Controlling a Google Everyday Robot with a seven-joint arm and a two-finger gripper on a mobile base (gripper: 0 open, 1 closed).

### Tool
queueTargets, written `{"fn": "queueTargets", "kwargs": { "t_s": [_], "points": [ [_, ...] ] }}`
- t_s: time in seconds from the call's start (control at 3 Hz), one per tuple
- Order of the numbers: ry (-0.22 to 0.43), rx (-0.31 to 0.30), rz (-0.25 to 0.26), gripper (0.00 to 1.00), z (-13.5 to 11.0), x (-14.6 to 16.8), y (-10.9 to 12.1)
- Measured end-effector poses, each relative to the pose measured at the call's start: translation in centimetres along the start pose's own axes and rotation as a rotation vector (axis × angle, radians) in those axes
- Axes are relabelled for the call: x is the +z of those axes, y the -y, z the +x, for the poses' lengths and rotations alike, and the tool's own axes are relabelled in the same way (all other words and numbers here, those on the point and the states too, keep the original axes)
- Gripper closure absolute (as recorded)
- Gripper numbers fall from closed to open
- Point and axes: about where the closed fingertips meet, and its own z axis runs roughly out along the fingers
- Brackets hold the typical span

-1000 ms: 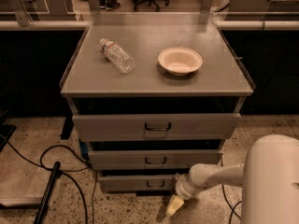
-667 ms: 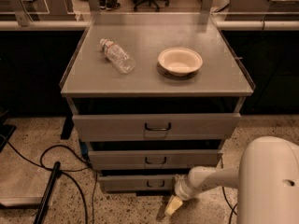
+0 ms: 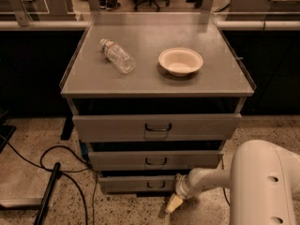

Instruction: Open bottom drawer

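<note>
Floor, left: dark cables (image 3: pixel 65 147) loop over the speckled floor, and a black bar (image 3: pixel 47 191) lies slanted beside them, near the left foot of the cabinet.
Cabinet (image 3: pixel 93 86): grey metal, mid-scene, with a flat top and three drawer fronts stacked below it.
Bottle (image 3: pixel 117 56): clear plastic, lying on its side on the left half of the cabinet top, cap end toward the far left.
Top drawer (image 3: pixel 112 125): the widest and tallest front, with a dark handle at its middle.
Middle drawer (image 3: pixel 117 160): a narrower front just under the top one.
Bottom drawer (image 3: pixel 126 184): the lowest and smallest front, at the foot of the cabinet, with a dark strip between it and the middle front.
Handle (image 3: pixel 155 185): a small dark loop at the middle of the bottom front; nothing touches it.
Bowl (image 3: pixel 180 61): pale, upright on the right half of the cabinet top, well apart from the bottle.
Gripper (image 3: pixel 171 204): low over the floor, just below the right end of the bottom front and right of its handle, tip pointing down-left. Whether it is spread or pressed together cannot be told.
Arm (image 3: pixel 262 182): white and bulky, reaching in from the near right corner.
</note>
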Motion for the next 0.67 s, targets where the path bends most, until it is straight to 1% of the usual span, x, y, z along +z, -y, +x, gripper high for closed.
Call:
{"fn": "queueTargets", "kwargs": {
  "t_s": [0.67],
  "points": [
    [-0.021, -0.025, 0.000, 0.00, 0.4, 3.3, 2.0]
  ]
}}
